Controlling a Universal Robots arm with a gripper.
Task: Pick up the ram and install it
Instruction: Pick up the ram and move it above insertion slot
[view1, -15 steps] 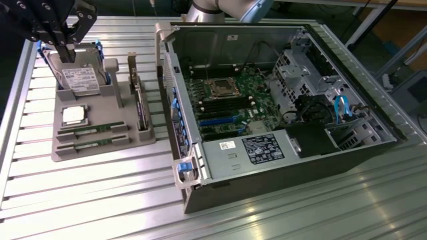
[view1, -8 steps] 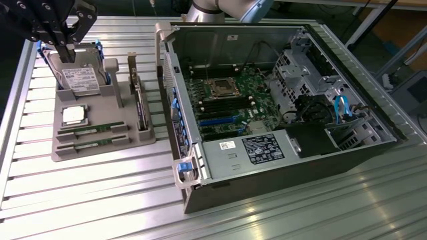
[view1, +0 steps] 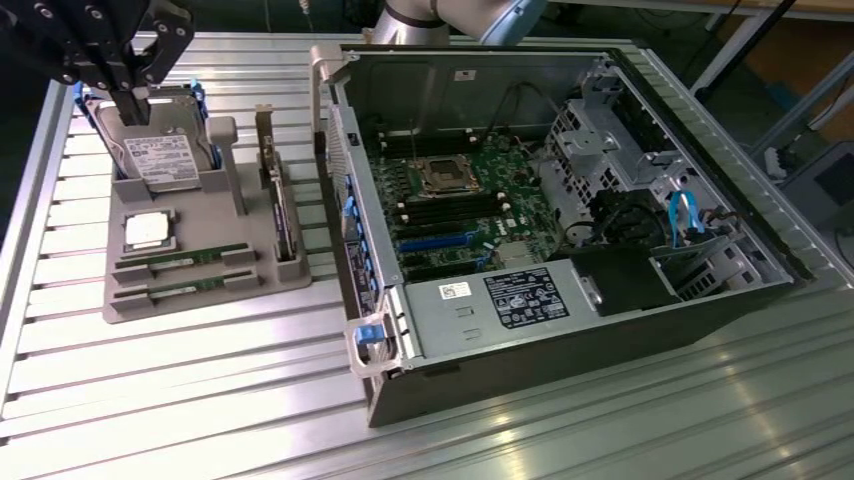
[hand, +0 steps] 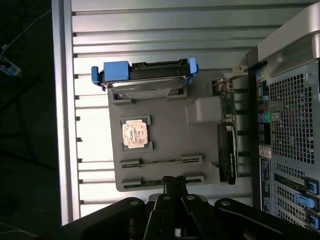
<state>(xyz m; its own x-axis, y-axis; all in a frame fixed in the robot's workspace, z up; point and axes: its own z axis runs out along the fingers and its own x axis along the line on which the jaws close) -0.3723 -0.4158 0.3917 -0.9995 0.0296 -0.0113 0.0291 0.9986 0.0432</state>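
Wrist view: end effector (hand: 175, 183) pressed together, gripping nothing. Ram (hand: 160, 161) lying in tray (hand: 170, 137) slot well below the end effector, maybe straight under. Nothing done yet: pick-up and seating in computer case (view1: 454, 100) both left.

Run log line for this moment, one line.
step: pick ram, not yet grasped | gripper: over tray, fingers shut, empty | ram sticks: both in tray slots | case: open

Black gripper (view1: 136, 90) at exterior view's far left, raised, pointing down. Fingers (hand: 170, 186) pressed together, nothing between them. Grey arm (view1: 441, 18) with blue joint cap crosses far edge, centre.
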